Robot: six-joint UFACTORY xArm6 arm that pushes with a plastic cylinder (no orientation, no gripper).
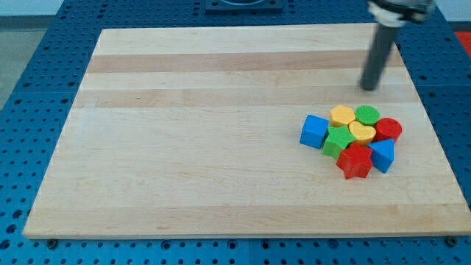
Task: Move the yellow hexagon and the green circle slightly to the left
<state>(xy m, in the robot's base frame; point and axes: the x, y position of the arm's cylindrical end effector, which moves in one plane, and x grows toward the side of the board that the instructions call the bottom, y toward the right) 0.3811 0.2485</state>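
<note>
The yellow hexagon and the green circle sit side by side at the top of a tight cluster of blocks on the right part of the wooden board. The hexagon is to the left of the circle and they touch. My tip is above the cluster toward the view's top, a short way above the green circle and apart from it.
The cluster also holds a blue cube at its left, a yellow heart, a green star, a red cylinder, a red star and a blue block. The board's right edge is close by.
</note>
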